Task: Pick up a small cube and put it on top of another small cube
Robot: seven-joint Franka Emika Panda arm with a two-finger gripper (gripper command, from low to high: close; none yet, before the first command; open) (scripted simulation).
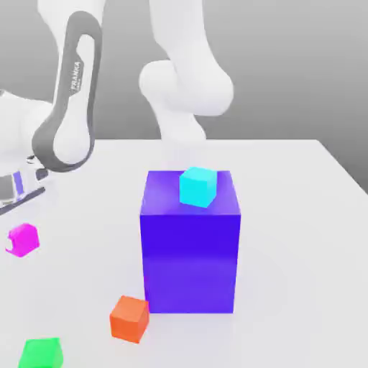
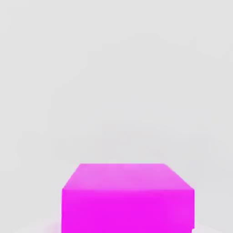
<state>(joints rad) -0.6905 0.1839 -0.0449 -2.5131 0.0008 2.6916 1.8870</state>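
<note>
The small magenta-pink cube (image 1: 22,239) sits near the exterior view's left edge, on or just above the white table (image 1: 302,215); I cannot tell which. In the hand view this cube (image 2: 127,200) looms large and very close. My gripper (image 1: 16,192) is at the exterior view's left edge, directly above the pink cube and partly cut off by the frame. A small cyan cube (image 1: 198,186) rests on top of the big purple-blue block (image 1: 190,251) in the middle of the table.
An orange cube (image 1: 129,318) lies at the front left foot of the purple-blue block. A green cube (image 1: 41,353) sits at the front edge of the exterior view. The white arm (image 1: 183,79) rises behind the block.
</note>
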